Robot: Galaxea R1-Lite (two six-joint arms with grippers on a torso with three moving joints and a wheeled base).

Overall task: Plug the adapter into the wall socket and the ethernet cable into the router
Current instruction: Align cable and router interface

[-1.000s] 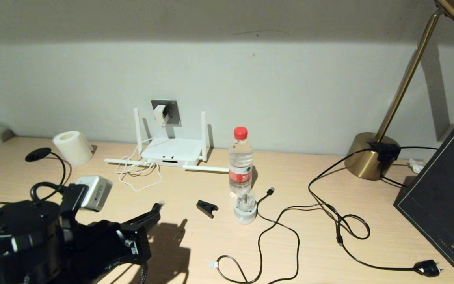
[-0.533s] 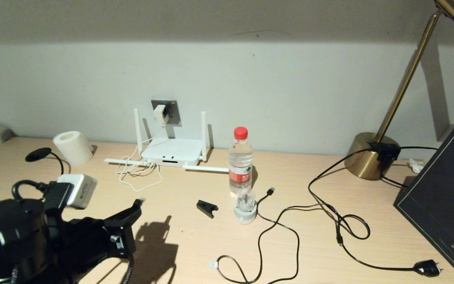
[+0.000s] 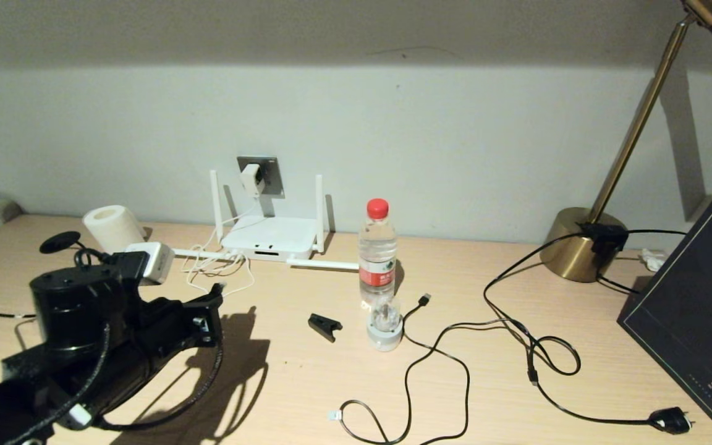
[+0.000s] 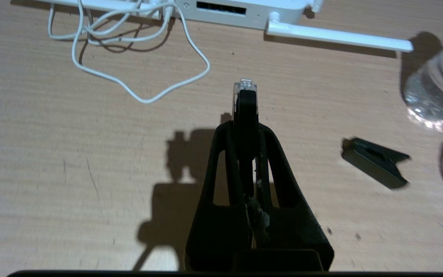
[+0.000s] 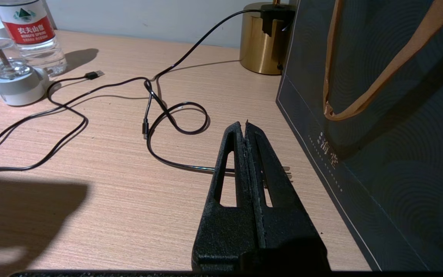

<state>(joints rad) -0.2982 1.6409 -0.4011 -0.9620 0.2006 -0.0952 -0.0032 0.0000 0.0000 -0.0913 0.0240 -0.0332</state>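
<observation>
My left gripper (image 3: 215,293) hovers low over the desk's left side, shut on the ethernet cable, whose clear connector (image 3: 220,286) sticks out past the fingertips. In the left wrist view the connector (image 4: 245,84) points toward the router's dark port slot (image 4: 221,7), a short stretch of bare desk apart. The white router (image 3: 272,237) sits against the wall with two antennas upright and two lying flat. Above it the white adapter (image 3: 250,179) sits in the grey wall socket (image 3: 269,176); its thin white cord (image 3: 214,272) is coiled by the router. My right gripper (image 5: 245,125) is shut and empty, out of the head view.
A water bottle (image 3: 377,250), a small white-based glass piece (image 3: 384,324) and a black clip (image 3: 324,326) stand right of the left gripper. Black USB and mains cables (image 3: 517,337) sprawl across the desk's right. A brass lamp base (image 3: 578,244), dark bag (image 3: 696,309) and paper roll (image 3: 114,230) border the desk.
The left arm first pulled back to the left, then swung forward and turned, carrying the connector closer to the router. Nothing else moved.
</observation>
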